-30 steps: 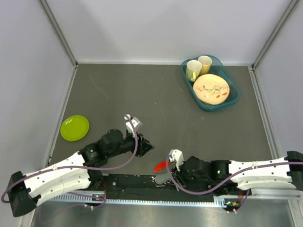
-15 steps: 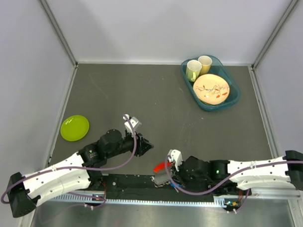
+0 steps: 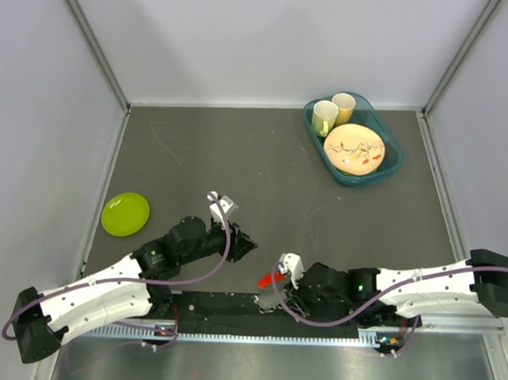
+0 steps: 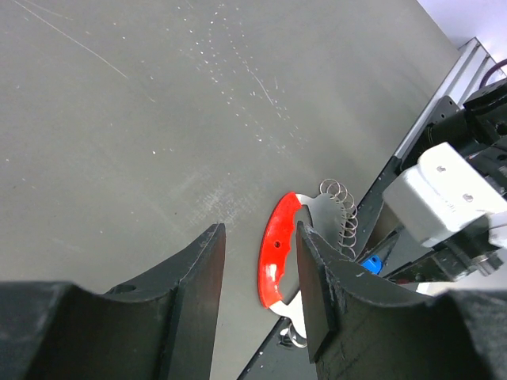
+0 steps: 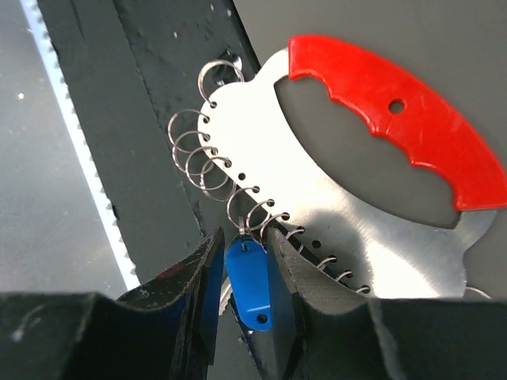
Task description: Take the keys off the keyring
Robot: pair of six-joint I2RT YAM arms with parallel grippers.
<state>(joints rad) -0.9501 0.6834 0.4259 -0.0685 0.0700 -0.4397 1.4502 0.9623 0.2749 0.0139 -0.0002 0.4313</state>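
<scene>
Closing right gripper on blue key head (image 5: 249, 286), fingers still open on both sides, just below red-handled metal plate (image 5: 333, 190). Key head touching wire rings (image 5: 207, 170) along plate's edge. Holding left gripper (image 4: 257, 231) spread, empty, just beside plate.
</scene>
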